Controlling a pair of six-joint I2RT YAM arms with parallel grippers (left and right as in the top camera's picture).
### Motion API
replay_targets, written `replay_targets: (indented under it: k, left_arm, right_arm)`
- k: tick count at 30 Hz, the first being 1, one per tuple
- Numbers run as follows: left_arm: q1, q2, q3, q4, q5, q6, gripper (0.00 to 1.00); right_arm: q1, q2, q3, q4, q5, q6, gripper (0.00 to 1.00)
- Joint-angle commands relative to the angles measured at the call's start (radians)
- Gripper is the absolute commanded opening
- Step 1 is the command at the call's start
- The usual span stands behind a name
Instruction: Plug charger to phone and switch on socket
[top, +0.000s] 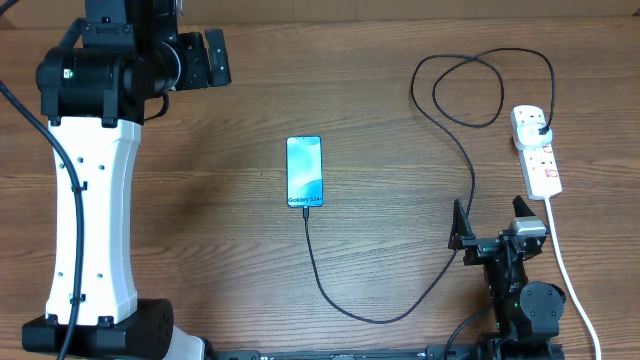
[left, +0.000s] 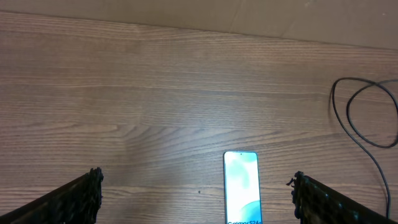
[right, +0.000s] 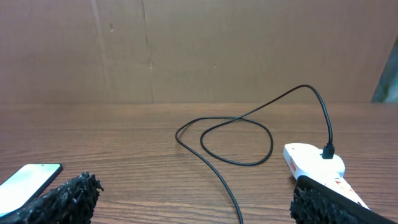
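The phone (top: 305, 172) lies flat at the table's middle, screen lit light blue, with the charger cable's tip at its bottom edge (top: 306, 212). The thin black charger cable (top: 440, 270) runs in a curve to the right, loops at the back, and its black plug (top: 541, 127) sits in the white power strip (top: 536, 150). My left gripper (top: 200, 58) is open at the back left, well away from the phone (left: 241, 186). My right gripper (top: 492, 238) is open near the front right, beside the cable (right: 217, 171) and the strip (right: 314, 160).
The strip's thick white cord (top: 572, 280) runs down to the front right edge. A cardboard wall (right: 199, 50) stands behind the table. The left arm's white link is at the left side.
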Motion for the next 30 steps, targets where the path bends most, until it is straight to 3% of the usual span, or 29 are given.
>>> replay_targets:
  k: [1, 30]
  left_arm:
    - [-0.003, -0.001, 0.002, 0.003, -0.010, 0.004, 1.00]
    - [-0.003, -0.001, 0.002, -0.013, -0.011, 0.005, 1.00]
  right_arm:
    - [0.005, -0.010, -0.011, 0.006, 0.009, -0.007, 1.00]
    - [0.005, -0.010, -0.011, 0.006, 0.009, -0.007, 1.00]
